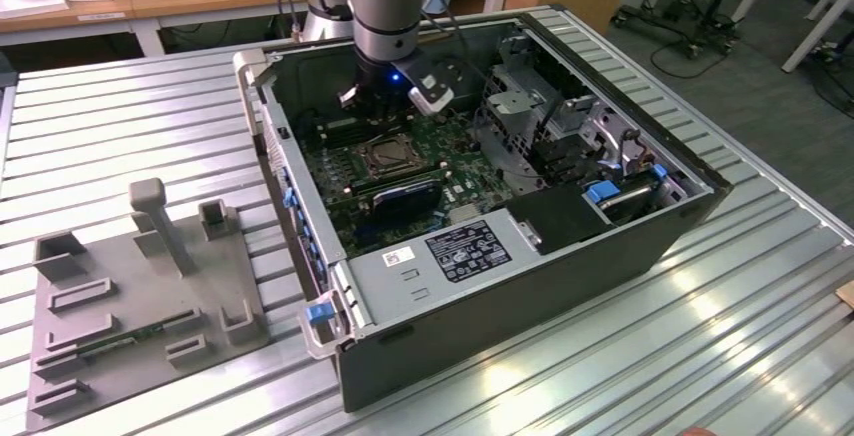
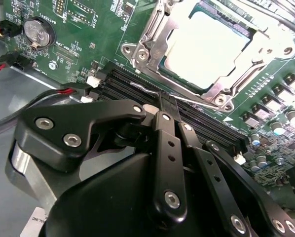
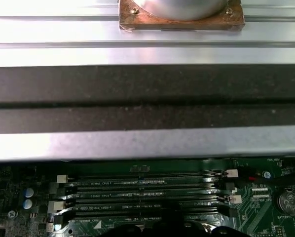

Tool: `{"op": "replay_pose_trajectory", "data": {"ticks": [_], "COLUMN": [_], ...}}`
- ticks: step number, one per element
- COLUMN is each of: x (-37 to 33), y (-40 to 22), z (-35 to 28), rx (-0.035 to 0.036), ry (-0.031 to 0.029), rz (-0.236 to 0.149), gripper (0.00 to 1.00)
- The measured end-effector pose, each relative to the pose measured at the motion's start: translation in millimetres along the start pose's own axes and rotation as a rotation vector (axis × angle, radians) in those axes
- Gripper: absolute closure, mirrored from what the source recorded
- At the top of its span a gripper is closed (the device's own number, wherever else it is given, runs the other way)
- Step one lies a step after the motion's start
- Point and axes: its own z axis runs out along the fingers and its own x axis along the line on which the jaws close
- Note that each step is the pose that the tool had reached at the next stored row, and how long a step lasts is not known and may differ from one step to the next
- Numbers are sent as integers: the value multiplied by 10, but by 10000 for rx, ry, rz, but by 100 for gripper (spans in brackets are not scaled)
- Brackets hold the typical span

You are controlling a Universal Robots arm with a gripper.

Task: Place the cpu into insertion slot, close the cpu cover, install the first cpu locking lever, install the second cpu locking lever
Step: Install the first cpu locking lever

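the gripper (image 2: 168,101) reaches down into the open case (image 1: 534,286), which stands on the slatted table (image 1: 134,126). its black fingers (image 2: 166,148) are closed, with no gap showing at the tips. the tips sit over the memory slots (image 2: 132,81), just beside the edge of the slot (image 1: 388,154) near the middle of the green board (image 2: 83,44). the cpu (image 2: 206,47) lies flat in the slot, pale top up, and the cover (image 2: 156,37) is down around it. a thin metal lever (image 2: 145,88) runs low along that slot edge, right at the fingertips; whether they touch it cannot be told. a round battery (image 2: 38,32) sits on the board well apart from the slot. a grey fixture plate (image 1: 134,296) lies at the table's edge on the exterior view's left.
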Motion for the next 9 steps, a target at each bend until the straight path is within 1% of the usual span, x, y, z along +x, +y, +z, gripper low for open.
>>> {"op": "replay_pose_trajectory", "data": {"ticks": [9], "x": [-43], "y": [10], "z": [16], "rx": [3], "ry": [0], "rz": [0], "gripper": [89]}}
